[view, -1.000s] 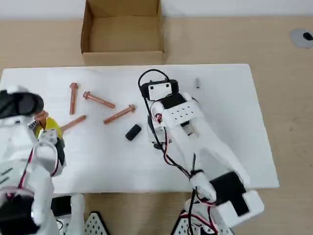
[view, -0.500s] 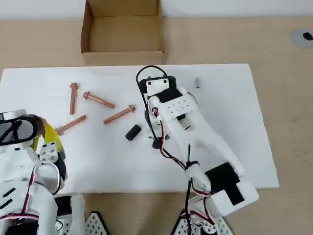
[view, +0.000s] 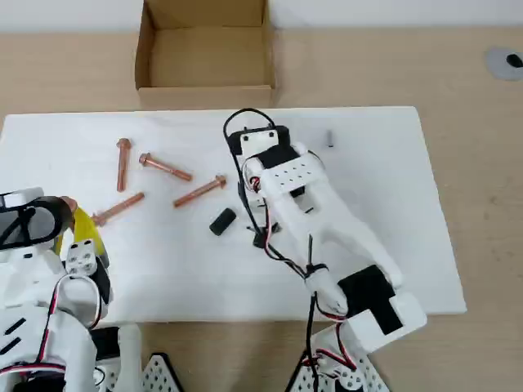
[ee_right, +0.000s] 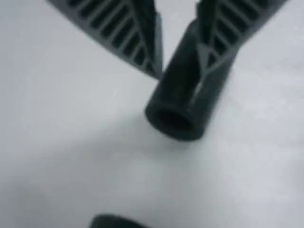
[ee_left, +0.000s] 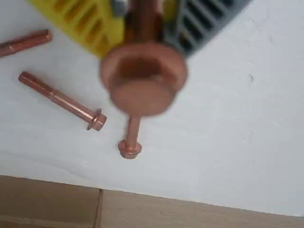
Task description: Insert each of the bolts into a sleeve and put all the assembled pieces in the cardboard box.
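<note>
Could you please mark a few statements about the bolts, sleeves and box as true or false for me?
1. The cardboard box has nothing inside. True.
2. The left gripper holds a black sleeve. False: it holds a copper bolt, head toward the wrist camera.
3. The right gripper is shut on a black sleeve. True.
4. Six bolts lie loose on the white mat. False: four loose bolts lie there.
5. A second sleeve lies on the mat beside the right arm. True.
</note>
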### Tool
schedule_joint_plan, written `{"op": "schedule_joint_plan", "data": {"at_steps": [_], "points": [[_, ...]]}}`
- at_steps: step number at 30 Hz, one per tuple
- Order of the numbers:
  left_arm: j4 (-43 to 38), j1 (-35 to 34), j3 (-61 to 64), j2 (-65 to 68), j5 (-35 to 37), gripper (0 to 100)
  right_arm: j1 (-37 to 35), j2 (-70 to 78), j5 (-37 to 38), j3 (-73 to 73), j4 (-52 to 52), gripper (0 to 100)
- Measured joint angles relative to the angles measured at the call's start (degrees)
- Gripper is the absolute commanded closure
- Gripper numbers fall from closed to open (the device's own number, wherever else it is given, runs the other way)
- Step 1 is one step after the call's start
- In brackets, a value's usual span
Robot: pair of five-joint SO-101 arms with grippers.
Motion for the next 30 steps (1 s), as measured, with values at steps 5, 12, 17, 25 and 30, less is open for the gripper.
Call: {"op": "schedule_joint_plan", "data": {"at_steps": [5,12,17,25,30], "points": [[0.00,0.00,1.14,0.00,0.00,99,-2.64,0.09,-0.09,-0.18,-0.18,92.1],[0.00,0.00,2.20,0.00,0.00,99,-5.27,1.05,-0.18,-0.35,-0.44,79.1],[0.09,0.00,2.37,0.00,0.00,99,-7.12,3.96,0.00,-0.18,1.05,67.0],[0.00,0.00,2.37,0.00,0.00,99,-7.12,4.22,0.00,0.26,1.41,65.9],[0.00,0.00,2.37,0.00,0.00,99,-7.12,4.22,0.00,0.26,1.05,65.9]]}}
